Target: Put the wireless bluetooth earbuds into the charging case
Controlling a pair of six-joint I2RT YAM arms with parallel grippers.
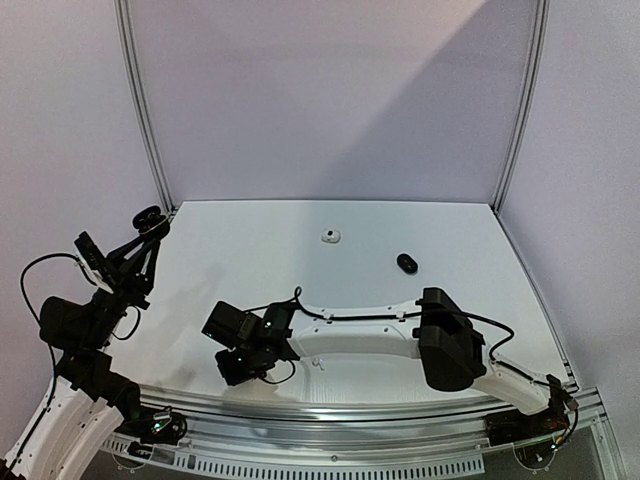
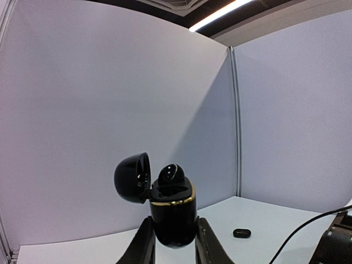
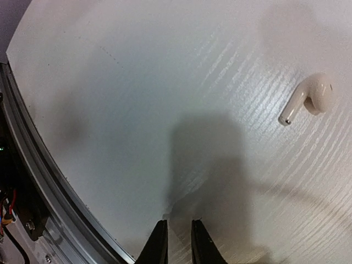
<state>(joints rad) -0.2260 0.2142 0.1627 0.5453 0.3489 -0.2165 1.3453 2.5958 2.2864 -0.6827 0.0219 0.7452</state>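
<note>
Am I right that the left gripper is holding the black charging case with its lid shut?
Not quite: the left gripper holds the black charging case, but its lid stands open, as the left wrist view shows.

The charging case (image 2: pixel 173 212) is held upright between the fingers of the left gripper (image 2: pixel 174 236), raised near the back left corner of the table (image 1: pixel 250 260). Its lid (image 2: pixel 132 177) is hinged open to the left in the left wrist view, and an earbud (image 2: pixel 171 174) is seated in its top. The right gripper (image 3: pixel 175 242) is set low beside the front rail (image 1: pixel 350 408), left of centre. A loose earbud (image 3: pixel 311 96) lies on the table ahead and to the right of it, apart from its fingers. Farther back, a small item (image 1: pixel 331 236) is placed near the middle, with a second small item (image 1: pixel 408 263) to its right and nearer.
</note>
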